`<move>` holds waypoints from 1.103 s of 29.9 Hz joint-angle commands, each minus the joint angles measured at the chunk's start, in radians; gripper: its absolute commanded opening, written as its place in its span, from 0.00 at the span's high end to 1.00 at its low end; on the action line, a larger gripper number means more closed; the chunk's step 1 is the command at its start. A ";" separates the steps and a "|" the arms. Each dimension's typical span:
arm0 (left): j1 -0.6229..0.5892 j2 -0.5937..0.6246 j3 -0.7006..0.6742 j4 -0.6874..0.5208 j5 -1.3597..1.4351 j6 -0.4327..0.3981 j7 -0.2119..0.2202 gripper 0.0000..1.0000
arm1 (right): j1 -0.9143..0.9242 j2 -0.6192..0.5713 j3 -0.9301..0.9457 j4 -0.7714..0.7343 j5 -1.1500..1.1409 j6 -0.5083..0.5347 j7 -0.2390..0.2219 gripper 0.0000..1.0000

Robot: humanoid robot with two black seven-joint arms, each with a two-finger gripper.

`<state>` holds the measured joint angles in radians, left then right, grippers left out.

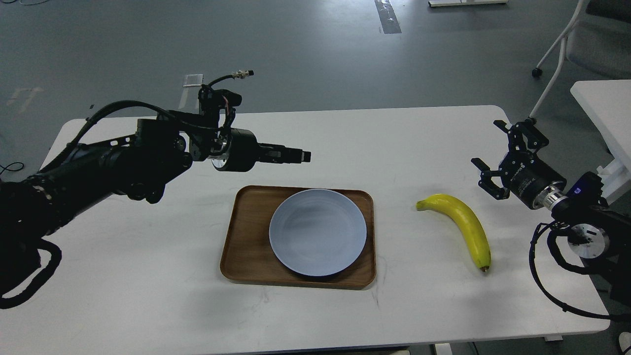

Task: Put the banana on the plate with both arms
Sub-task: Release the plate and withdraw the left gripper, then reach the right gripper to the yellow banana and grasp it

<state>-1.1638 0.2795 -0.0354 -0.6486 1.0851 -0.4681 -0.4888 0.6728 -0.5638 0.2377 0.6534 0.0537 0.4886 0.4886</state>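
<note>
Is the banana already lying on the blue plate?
No, the banana lies on the white table, right of the empty plate.

Yellow banana (461, 222) flat on table, right of empty blue-grey plate (318, 231)

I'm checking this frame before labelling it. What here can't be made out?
- Left pincer, head view: seen side-on and dark, so its fingers can't be told apart.
- Tray: its middle is covered by the plate.
- Banana: the underside rests on the table, unseen.
- Right arm: cut off by the right edge.
</note>
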 commanded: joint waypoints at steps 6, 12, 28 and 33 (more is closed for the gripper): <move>0.105 0.191 -0.053 -0.057 -0.761 -0.021 0.000 0.02 | -0.002 0.004 0.000 0.000 -0.002 0.000 0.000 0.00; 0.298 0.247 -0.237 -0.057 -0.913 -0.021 0.000 0.02 | -0.001 0.001 0.000 0.006 -0.009 0.000 0.000 0.00; 0.454 0.287 -0.406 -0.051 -0.916 -0.021 0.000 0.02 | 0.223 -0.238 -0.050 0.271 -0.636 0.000 0.000 0.00; 0.455 0.283 -0.409 -0.057 -0.918 -0.021 0.000 0.02 | 0.436 -0.301 -0.285 0.350 -0.845 0.000 0.000 0.00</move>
<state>-0.7093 0.5646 -0.4421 -0.7029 0.1675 -0.4887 -0.4887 0.9805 -0.8315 0.1006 0.9539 -0.6586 0.4887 0.4888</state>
